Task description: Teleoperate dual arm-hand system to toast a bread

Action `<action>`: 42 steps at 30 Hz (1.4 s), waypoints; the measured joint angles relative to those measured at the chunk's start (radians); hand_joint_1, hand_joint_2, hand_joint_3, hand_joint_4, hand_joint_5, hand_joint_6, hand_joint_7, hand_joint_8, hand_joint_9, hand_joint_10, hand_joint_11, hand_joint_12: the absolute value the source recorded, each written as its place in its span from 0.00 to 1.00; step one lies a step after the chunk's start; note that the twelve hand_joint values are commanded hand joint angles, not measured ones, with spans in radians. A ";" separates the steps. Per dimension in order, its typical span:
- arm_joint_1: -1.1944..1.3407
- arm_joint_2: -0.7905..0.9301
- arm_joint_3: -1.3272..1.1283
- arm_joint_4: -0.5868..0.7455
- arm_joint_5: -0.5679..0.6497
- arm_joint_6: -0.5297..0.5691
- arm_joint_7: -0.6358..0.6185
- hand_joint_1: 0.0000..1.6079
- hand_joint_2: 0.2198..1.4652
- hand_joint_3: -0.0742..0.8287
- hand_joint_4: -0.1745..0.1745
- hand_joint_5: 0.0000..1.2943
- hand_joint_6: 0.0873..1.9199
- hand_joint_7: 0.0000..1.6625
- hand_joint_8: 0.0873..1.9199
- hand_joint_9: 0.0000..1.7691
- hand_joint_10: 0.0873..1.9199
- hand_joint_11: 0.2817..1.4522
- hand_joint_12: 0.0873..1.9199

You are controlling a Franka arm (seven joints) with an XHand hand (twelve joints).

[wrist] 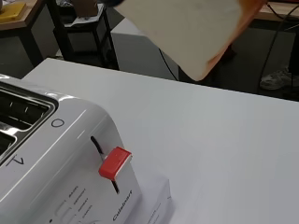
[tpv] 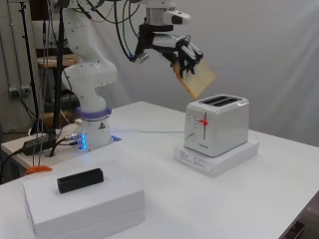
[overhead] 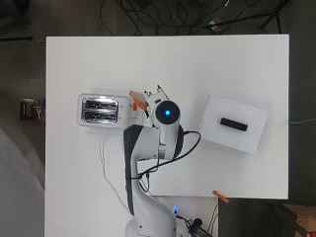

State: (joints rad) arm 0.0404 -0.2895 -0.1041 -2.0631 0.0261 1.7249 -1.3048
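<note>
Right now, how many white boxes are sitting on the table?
2: one flat white box under the toaster, and one larger white box carrying a black block, on the toaster's lever side.

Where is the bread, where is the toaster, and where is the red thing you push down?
bread (tpv: 199,79), side view, on its flat pale face below the hand.
toaster (tpv: 227,127), side view, on its white side wall.
red lever (wrist: 115,163), wrist view, on the red knob's top.

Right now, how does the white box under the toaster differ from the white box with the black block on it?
The box under the toaster is thin and carries the toaster; the box with the black block is thicker and carries only that black block. In the overhead view the first lies straight, the second skewed. Both are white and flat.
</note>
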 joint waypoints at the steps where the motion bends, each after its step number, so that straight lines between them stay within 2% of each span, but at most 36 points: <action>1: 0.002 0.002 0.002 0.002 0.003 -0.006 0.004 0.75 0.81 0.08 0.00 0.46 0.72 0.58 0.58 0.78 0.00 0.32 0.28; 5: 0.023 0.044 0.024 0.044 -0.018 -0.017 0.022 0.75 0.80 0.08 0.00 0.47 0.71 0.58 0.58 0.78 0.00 0.36 0.18; 6: 0.031 0.071 0.037 0.066 -0.019 -0.019 0.028 0.67 0.82 0.08 0.36 0.48 0.72 0.60 0.45 0.78 0.00 0.36 0.16; 7: 0.039 0.104 0.050 0.089 -0.021 -0.020 0.033 0.61 0.83 0.09 0.65 0.51 0.72 0.65 0.30 0.78 0.00 0.37 0.13; 8: 0.049 0.140 0.065 0.112 -0.024 -0.022 0.036 0.58 0.83 0.09 0.82 0.53 0.72 0.69 0.17 0.78 0.00 0.38 0.11; 9: 0.059 0.174 0.079 0.133 -0.026 -0.022 0.040 0.56 0.83 0.09 0.92 0.54 0.71 0.73 0.08 0.79 0.00 0.39 0.08; 10: 0.070 0.208 0.095 0.156 -0.028 -0.020 0.044 0.63 0.79 0.13 0.60 0.55 0.68 0.71 0.19 0.79 0.00 0.41 0.05; 11: 0.078 0.233 0.108 0.177 -0.027 -0.018 0.045 0.69 0.77 0.12 0.33 0.54 0.67 0.68 0.32 0.79 0.00 0.42 0.03; 12: 0.083 0.249 0.117 0.195 -0.016 -0.017 0.043 0.73 0.78 0.11 0.17 0.52 0.68 0.65 0.41 0.79 0.00 0.42 0.02; 13: 0.084 0.256 0.120 0.203 0.001 -0.016 0.041 0.74 0.78 0.10 0.08 0.50 0.69 0.63 0.47 0.79 0.00 0.42 0.01; 14: 0.087 0.258 0.123 0.207 0.024 -0.017 0.038 0.75 0.79 0.09 0.04 0.49 0.69 0.61 0.51 0.78 0.00 0.43 0.00; 17: 0.097 0.263 0.135 0.212 0.060 -0.030 0.038 0.75 0.80 0.08 0.00 0.48 0.70 0.60 0.55 0.79 0.00 0.44 0.00; 21: 0.118 0.269 0.162 0.252 0.004 -0.065 0.042 0.75 0.80 0.08 0.00 0.47 0.70 0.59 0.55 0.77 0.00 0.44 0.00; 23: 0.124 0.263 0.170 0.247 -0.019 -0.069 0.041 0.75 0.79 0.08 0.00 0.48 0.70 0.60 0.54 0.77 0.00 0.44 0.00; 32: 0.135 0.304 0.183 0.256 0.012 -0.079 0.019 0.76 0.77 0.08 0.00 0.53 0.66 0.64 0.48 0.80 0.00 0.49 0.00; 37: 0.136 0.314 0.186 0.233 0.031 -0.099 0.052 0.76 0.78 0.08 0.00 0.50 0.71 0.62 0.49 0.80 0.00 0.51 0.02; 42: 0.135 0.349 0.188 0.307 0.057 -0.171 0.100 0.75 0.79 0.08 0.00 0.48 0.73 0.61 0.51 0.79 0.00 0.49 0.05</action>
State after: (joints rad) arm 0.1750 0.0599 0.0843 -1.7564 0.0833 1.5534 -1.2044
